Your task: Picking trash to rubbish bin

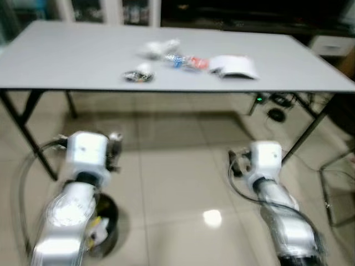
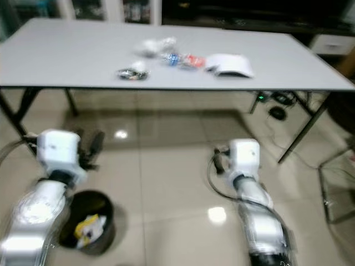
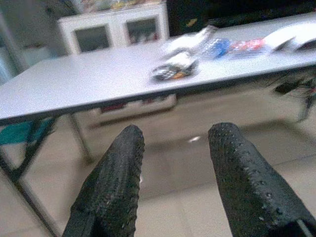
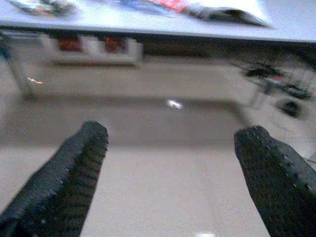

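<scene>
grey table (image 1: 66,61) stands ahead | black rubbish bin (image 2: 89,221) on floor before table, beside left arm, trash inside | white packet (image 1: 233,66), dark wrapper (image 1: 137,76), other trash on table, well beyond both claws | left gripper (image 3: 175,143) released, empty, above table height | right gripper (image 4: 173,140) spread wide, empty, before table

Pale grey table (image 1: 66,61) on black legs. On it: white crumpled wrapper (image 1: 158,49), blue-and-red packet (image 1: 186,61), white paper (image 1: 233,66), dark wrapper (image 1: 137,75). Below the table, glossy beige floor tiles (image 1: 177,177); black bin (image 2: 89,221) holding yellow and white trash. Silver arms, black dimpled fingers (image 3: 116,187).
</scene>
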Controlling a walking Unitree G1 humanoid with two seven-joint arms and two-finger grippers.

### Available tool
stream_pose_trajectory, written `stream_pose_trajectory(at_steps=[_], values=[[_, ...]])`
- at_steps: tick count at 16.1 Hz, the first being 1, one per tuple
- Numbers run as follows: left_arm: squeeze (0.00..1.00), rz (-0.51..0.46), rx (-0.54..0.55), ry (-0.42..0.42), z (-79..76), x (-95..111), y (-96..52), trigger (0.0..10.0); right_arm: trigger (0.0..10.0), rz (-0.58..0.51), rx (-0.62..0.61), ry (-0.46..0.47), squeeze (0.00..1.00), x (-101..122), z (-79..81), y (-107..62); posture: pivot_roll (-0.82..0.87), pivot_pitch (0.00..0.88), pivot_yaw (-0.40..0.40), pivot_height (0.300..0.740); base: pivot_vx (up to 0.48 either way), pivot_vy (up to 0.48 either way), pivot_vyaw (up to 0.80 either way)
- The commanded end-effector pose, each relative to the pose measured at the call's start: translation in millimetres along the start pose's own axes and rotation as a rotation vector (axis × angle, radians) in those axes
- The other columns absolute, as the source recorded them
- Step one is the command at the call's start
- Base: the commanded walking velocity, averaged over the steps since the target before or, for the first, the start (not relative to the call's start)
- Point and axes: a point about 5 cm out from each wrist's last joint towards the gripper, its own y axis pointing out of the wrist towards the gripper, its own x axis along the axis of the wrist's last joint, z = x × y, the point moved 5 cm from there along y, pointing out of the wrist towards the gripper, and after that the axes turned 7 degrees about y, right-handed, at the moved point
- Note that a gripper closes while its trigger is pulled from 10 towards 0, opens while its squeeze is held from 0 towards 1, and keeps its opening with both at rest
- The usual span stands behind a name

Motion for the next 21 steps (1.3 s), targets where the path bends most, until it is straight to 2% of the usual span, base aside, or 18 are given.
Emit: stream_pose_trajectory(at_steps=[1,12,21], values=[[0.00,-0.033,-0.043,-0.020,-13.7,11,3.4,10.0,10.0,0.009,-0.060,-0.018,0.00,-2,-22.2,-6.3,0.04,0.000,-0.075,0.740,0.480,0.000,0.00],[0.00,-0.032,-0.079,-0.008,-17.5,11,6.7,10.0,10.0,0.022,-0.069,-0.034,0.00,-9,-22.9,-7.1,0.04,0.000,-0.059,0.740,0.480,0.000,0.00],[0.00,-0.033,-0.100,0.002,-20.6,9,10.4,10.0,10.0,0.036,-0.110,-0.031,0.00,-14,-34.1,-8.9,0.03,0.000,-0.051,0.740,0.480,0.000,0.00]])
